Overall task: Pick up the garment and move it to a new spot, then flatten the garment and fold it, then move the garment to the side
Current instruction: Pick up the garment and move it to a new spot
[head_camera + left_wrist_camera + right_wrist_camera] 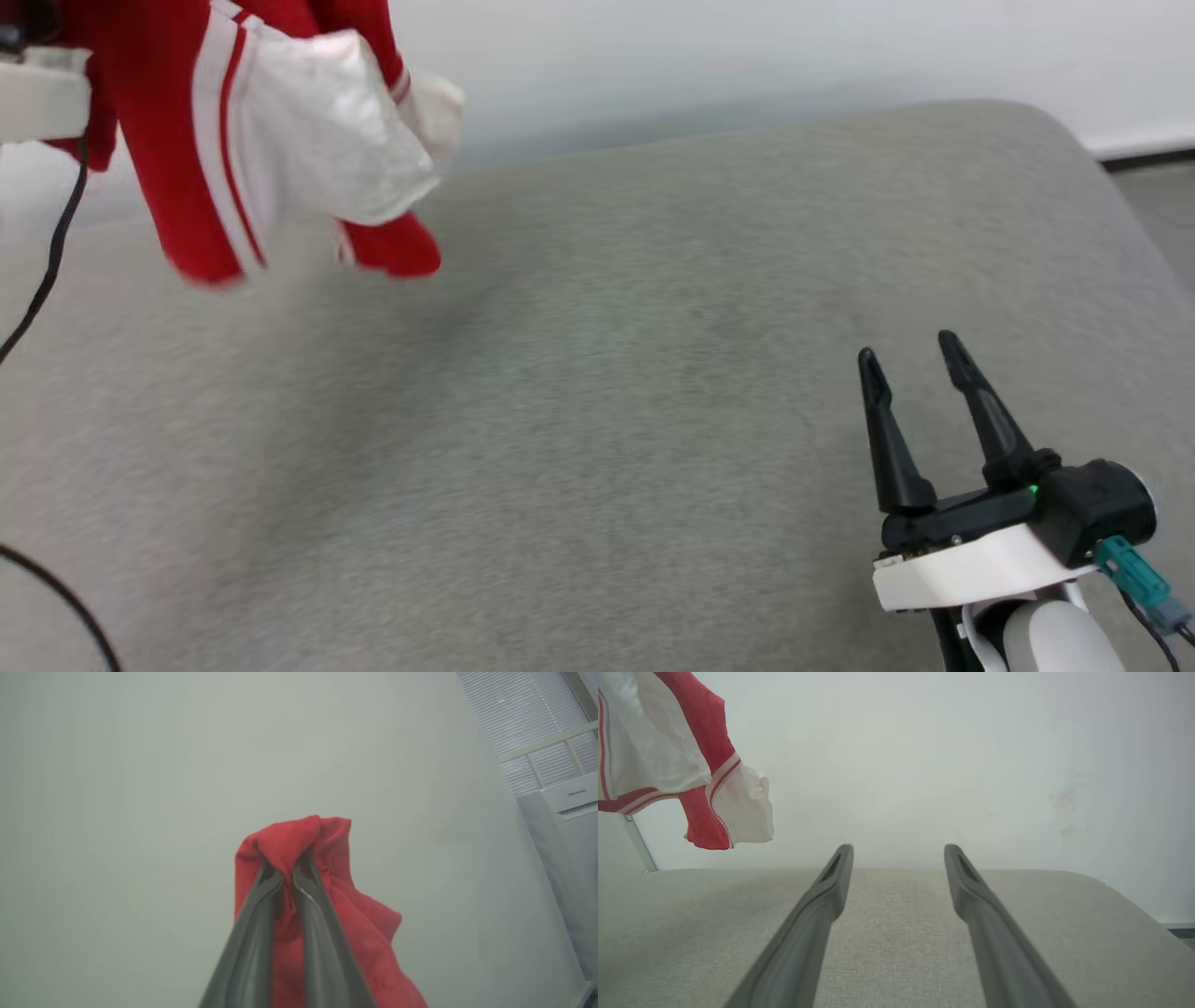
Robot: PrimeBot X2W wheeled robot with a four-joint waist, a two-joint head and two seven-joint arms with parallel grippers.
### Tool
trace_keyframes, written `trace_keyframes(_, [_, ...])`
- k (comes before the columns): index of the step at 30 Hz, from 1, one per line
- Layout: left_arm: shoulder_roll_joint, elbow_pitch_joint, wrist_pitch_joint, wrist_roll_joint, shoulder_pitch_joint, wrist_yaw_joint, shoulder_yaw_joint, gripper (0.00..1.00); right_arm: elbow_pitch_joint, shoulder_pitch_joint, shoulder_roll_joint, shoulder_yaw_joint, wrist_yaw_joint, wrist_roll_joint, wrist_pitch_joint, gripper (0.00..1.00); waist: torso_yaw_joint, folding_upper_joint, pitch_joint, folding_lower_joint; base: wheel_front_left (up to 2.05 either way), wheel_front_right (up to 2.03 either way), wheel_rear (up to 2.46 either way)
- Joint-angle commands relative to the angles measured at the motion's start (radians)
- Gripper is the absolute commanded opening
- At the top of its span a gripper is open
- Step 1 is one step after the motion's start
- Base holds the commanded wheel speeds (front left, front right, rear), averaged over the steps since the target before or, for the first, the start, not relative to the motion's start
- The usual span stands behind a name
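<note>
We find the left gripper [287,867] clamped on a bunched fold of the garment [327,905], jaws nearly together with red cloth pinched between them. The right gripper [907,347] stands spread wide and empty, low over the grey padded surface [597,448]. The garment hangs clear above that surface's far left part. We judge the carry to a new spot is in hand. The next move calls for lowering and spreading it flat. Any lettering is lost in the folds, the garment's top is cut off in the head view, and its hem is blurred.
</note>
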Motion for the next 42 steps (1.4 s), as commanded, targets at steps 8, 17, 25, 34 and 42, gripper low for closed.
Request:
trace_keyframes(8, [-0.087, 0.047, -0.005, 0.116, -0.021, -0.047, -0.161, 0.00, -0.018, -0.027, 0.003, -0.008, 0.000, 0.024, -0.002, 1.00, -0.164, 0.0000, 0.069, 0.0001, 0.00, 0.00, 0.00])
trace_keyframes(17, [-0.206, 0.157, -0.008, 0.200, 0.230, -0.084, -0.436, 0.00, -0.023, -0.040, 0.003, -0.004, 0.000, 0.037, -0.002, 1.00, -0.215, 0.0000, 0.105, 0.0001, 0.00, 0.00, 0.00])
trace_keyframes(25, [-0.339, 0.299, -0.010, 0.206, 0.426, -0.108, -0.629, 0.00, -0.019, -0.028, 0.003, -0.038, 0.000, 0.020, -0.002, 1.00, -0.161, 0.0000, 0.112, 0.0001, 0.00, 0.00, 0.00])
trace_keyframes(34, [-0.418, 0.372, -0.013, 0.156, 0.462, -0.105, -0.644, 1.00, -0.005, -0.024, 0.002, -0.036, -0.001, -0.005, -0.002, 1.00, -0.075, 0.0000, 0.071, 0.0001, 0.00, 0.00, 0.00])
trace_keyframes(42, [-0.402, 0.261, -0.022, 0.143, 0.499, -0.046, -0.486, 1.00, -0.010, -0.025, 0.003, -0.062, -0.001, -0.031, -0.002, 1.00, -0.006, 0.0000, -0.002, 0.0001, 0.00, 0.00, 0.00])
